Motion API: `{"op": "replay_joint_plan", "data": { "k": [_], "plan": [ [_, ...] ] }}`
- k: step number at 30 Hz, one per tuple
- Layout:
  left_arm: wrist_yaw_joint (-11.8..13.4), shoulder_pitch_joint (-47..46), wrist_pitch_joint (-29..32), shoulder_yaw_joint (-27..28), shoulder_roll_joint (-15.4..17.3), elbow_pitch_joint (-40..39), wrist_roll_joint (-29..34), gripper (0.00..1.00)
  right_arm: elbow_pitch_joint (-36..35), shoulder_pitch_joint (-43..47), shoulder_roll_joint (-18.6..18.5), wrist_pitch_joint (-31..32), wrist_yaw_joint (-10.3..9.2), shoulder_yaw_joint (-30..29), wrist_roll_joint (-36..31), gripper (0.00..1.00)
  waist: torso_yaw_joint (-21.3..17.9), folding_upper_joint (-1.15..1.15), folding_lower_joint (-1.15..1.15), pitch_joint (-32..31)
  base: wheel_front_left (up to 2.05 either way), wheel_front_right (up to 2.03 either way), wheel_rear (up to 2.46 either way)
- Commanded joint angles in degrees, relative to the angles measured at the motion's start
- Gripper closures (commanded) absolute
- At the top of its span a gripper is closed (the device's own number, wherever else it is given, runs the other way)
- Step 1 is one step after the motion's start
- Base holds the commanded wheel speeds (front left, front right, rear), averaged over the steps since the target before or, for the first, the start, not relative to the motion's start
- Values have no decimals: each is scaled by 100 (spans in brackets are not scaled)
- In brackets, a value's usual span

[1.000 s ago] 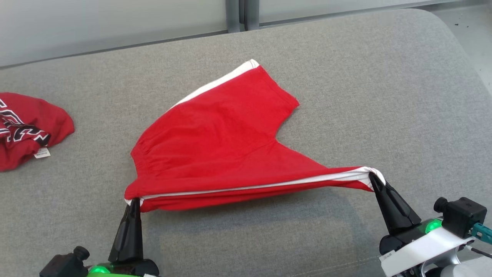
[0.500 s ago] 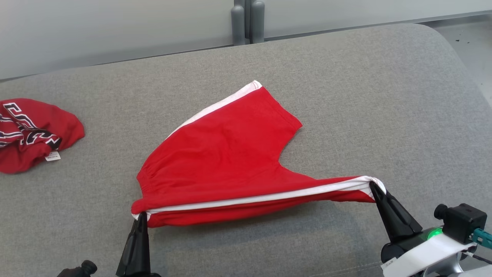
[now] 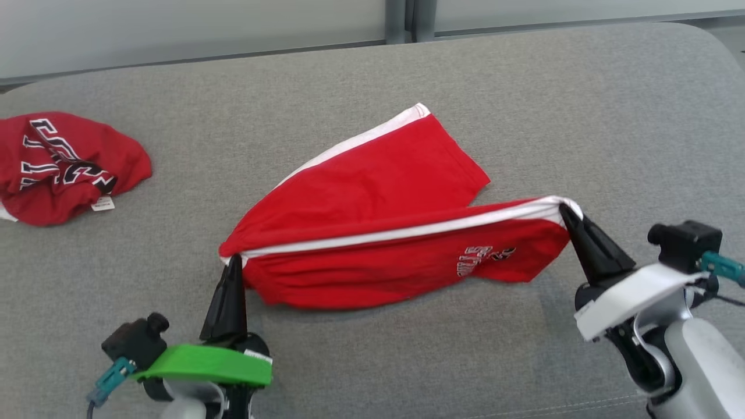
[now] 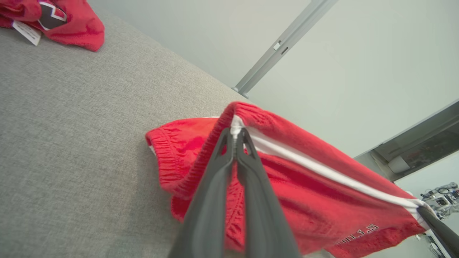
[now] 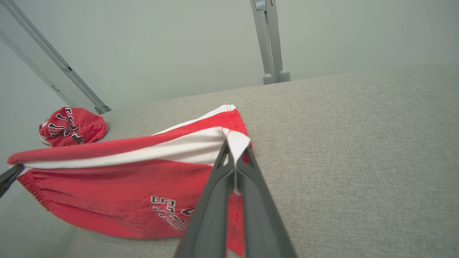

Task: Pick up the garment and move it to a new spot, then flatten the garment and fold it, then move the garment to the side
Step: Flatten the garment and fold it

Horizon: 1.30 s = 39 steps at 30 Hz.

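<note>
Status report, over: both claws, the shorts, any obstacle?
Left claw shut on red shorts, waistband end. Right claw shut on leg hem. Other red garment apart, no obstacle.

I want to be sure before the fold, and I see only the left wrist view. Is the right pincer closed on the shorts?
Observer: Yes. In its own wrist view the right pincer is shut on the white stripe at a leg hem of the red shorts.
Operator: And the part that is not held?
Observer: In the head view the far leg lies flat on the grey cushion, behind the side stretched between the right pincer and the left pincer.
</note>
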Motion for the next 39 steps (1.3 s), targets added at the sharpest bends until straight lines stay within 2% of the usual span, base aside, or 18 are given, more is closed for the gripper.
{"op": "replay_joint_plan", "data": {
  "k": [1, 13, 14, 15, 25, 35, 37, 39],
  "plan": [
    [61, -329, -26, -20, -4, 219, -64, 100, 197, -358, -117, 47, -12, 46, 43, 100, 254, 0, 0, 215, 0, 0, 0],
    [298, -1790, -46, -398, -54, 1404, -301, 100, 1765, -2718, -612, 502, -11, 1075, 444, 100, 857, 0, 0, 906, 0, 0, 0],
    [298, -1790, -46, -398, -54, 1404, -301, 100, 1765, -2718, -612, 502, -11, 1075, 444, 100, 857, 0, 0, 906, 0, 0, 0],
    [347, -1972, -48, -520, -59, 1529, -384, 100, 2035, -3066, -645, 566, -11, 1314, 528, 100, 922, 0, 0, 1004, 0, 0, 0],
    [607, -2613, -51, -865, -58, 1791, -773, 100, 3390, -4454, -712, 655, -10, 2170, 1057, 100, 1199, 0, 0, 1347, 0, 0, 0],
    [753, -2858, -47, -1316, -57, 1915, -1070, 100, 4393, -5276, -572, 443, -11, 2912, 1399, 100, 1307, 0, 0, 1508, 0, 0, 0],
    [770, -2897, -47, -1379, -57, 1914, -1059, 100, 4558, -5385, -529, 358, -10, 3019, 1465, 82, 1320, 0, 0, 1522, 0, 0, 0],
    [790, -2906, -47, -1416, -57, 1895, -1067, 100, 4708, -5491, -499, 282, -10, 3132, 1499, 74, 1334, 0, 0, 1530, 0, 0, 0]
  ]
}}
